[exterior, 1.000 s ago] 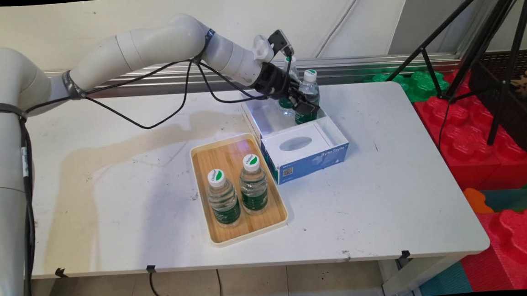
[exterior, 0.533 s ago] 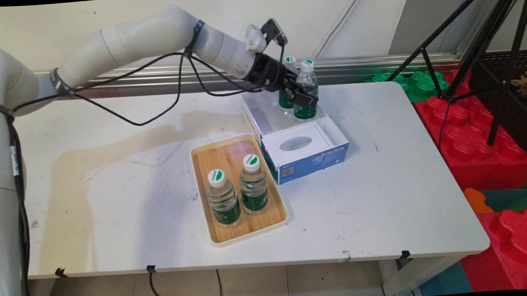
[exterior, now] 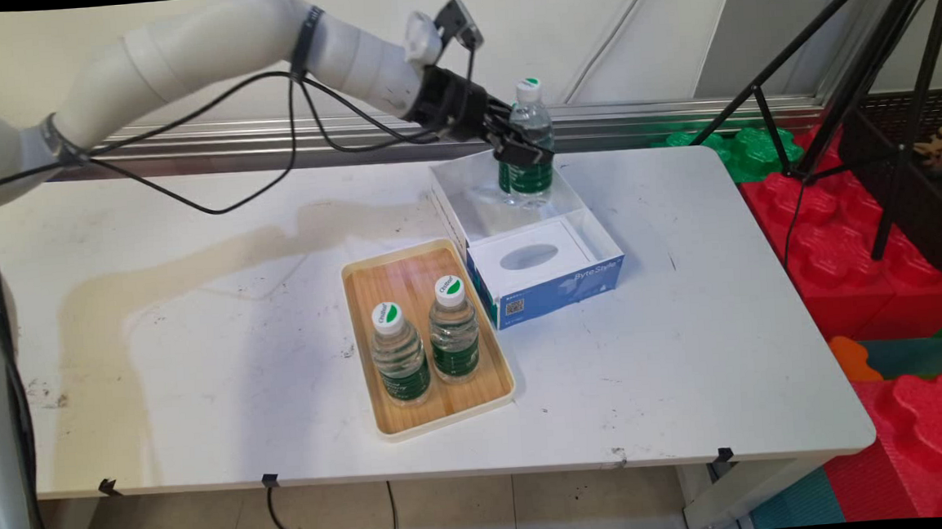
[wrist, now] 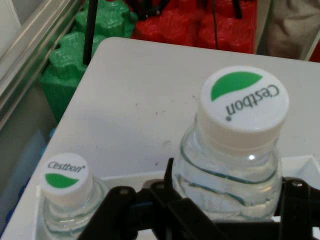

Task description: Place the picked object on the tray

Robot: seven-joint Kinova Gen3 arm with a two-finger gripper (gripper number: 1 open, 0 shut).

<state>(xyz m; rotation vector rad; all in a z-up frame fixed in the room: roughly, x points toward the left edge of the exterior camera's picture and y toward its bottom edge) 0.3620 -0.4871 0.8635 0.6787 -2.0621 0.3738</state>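
Note:
My gripper (exterior: 525, 152) is shut on a clear water bottle (exterior: 530, 130) with a green label and a white Cestbon cap. The bottle hangs upright over the far end of an open white box (exterior: 445, 209) with a blue front. In the hand view the held bottle (wrist: 235, 150) fills the right side, with the gripper (wrist: 230, 212) closed around its shoulder. A second bottle (wrist: 65, 182) stands low at the left, still inside the box. In the main view that second bottle (exterior: 504, 177) is mostly hidden behind the gripper and the held bottle.
A wooden tray (exterior: 402, 273) lies just left of the box, with two more bottles (exterior: 399, 355) (exterior: 453, 331) standing on it. A black tripod (exterior: 860, 69) and red and green foam blocks (exterior: 845, 225) are off the table's right edge.
The arm has risen and drawn a little to the left. The gripped bottle has come up with it, and its cap now sits clearly above the other bottle in the box.

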